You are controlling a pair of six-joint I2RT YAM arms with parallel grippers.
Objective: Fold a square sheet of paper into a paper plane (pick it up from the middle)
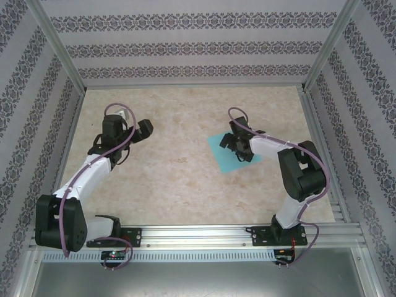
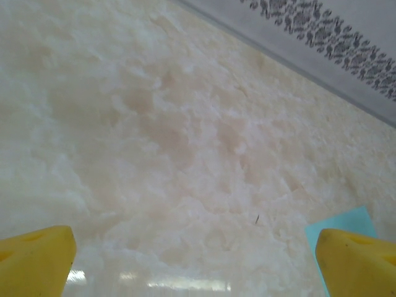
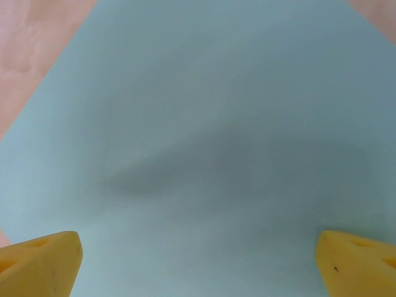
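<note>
We work inside a box with patterned walls (image 1: pixel 185 46), and its floor is a pale table (image 1: pixel 179 179) with a marble-like pattern. The square sheet of paper (image 1: pixel 226 162) lies on the right half of this table, turned so that one corner points toward the arms.

We judge the sheet to be very light, thin and limp. It probably slides easily on the smooth top, and any hard pinch will leave a mark in it. Because it lies flat, it offers no edge from above. So the place to take it is the middle, as the task says, by closing the fingers gently until a small ridge of paper rises between them.

The sheet is plain turquoise, with no crease that we can see, only a soft shadow across it.

The right gripper (image 3: pixel 198 266) hangs just over the middle of the sheet, jaws spread wide and holding nothing; its yellow fingertips (image 3: pixel 40 263) stand far apart. The left gripper (image 2: pixel 197 263) is also spread wide and empty, over bare table well apart from the sheet.
</note>
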